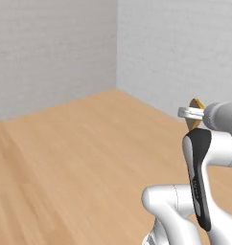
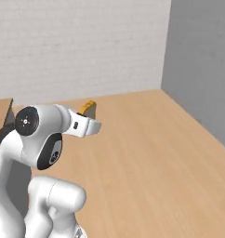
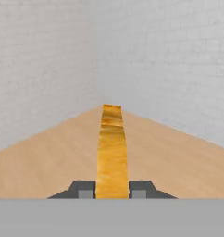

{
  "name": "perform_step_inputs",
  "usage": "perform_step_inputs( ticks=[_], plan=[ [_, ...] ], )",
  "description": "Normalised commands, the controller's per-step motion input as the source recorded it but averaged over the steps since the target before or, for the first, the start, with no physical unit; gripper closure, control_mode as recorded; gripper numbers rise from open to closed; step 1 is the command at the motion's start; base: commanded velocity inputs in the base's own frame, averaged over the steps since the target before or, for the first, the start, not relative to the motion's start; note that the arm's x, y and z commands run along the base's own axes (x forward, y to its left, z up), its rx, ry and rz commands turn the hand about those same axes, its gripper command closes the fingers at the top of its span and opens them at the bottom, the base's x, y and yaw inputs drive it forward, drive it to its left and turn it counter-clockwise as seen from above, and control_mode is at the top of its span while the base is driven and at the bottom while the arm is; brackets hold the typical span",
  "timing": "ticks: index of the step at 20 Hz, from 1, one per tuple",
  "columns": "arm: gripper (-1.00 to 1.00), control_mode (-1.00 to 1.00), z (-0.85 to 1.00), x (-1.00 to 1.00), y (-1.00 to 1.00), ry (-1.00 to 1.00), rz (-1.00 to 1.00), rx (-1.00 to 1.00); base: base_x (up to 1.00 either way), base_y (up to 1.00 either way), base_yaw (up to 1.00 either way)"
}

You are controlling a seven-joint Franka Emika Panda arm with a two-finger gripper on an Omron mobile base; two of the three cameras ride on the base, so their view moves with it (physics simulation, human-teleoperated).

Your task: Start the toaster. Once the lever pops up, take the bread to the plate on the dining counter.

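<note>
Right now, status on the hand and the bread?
Hand shut on the bread, slice edge-on between the fingers. Wood floor and grey walls ahead. Nothing in the way.

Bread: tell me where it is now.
The bread sits edge-on, clamped in the gripper, held above the wood floor facing the room's corner.

Bread (image 3: pixel 112 152): seen edge-on, faces hidden; lower end hidden between the fingers (image 3: pixel 84 189). Hand (image 1: pixel 193 114): mostly behind the arm.

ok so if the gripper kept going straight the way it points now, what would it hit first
Probably the grey wall corner. The gripper, shut on the bread, points over bare wooden floor; depth is unclear.
</note>
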Motion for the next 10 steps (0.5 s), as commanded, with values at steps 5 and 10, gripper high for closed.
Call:
perform_step_inputs(
  ticks=[5, 10],
  plan=[
    [1.00, 1.00, 0.00, 0.00, 0.00, 0.00, 0.00, 0.00, 1.00, -0.25, 0.49],
    [1.00, 1.00, 0.00, 0.00, 0.00, 0.00, 0.00, 0.00, 1.00, -0.27, 0.36]
  ],
)
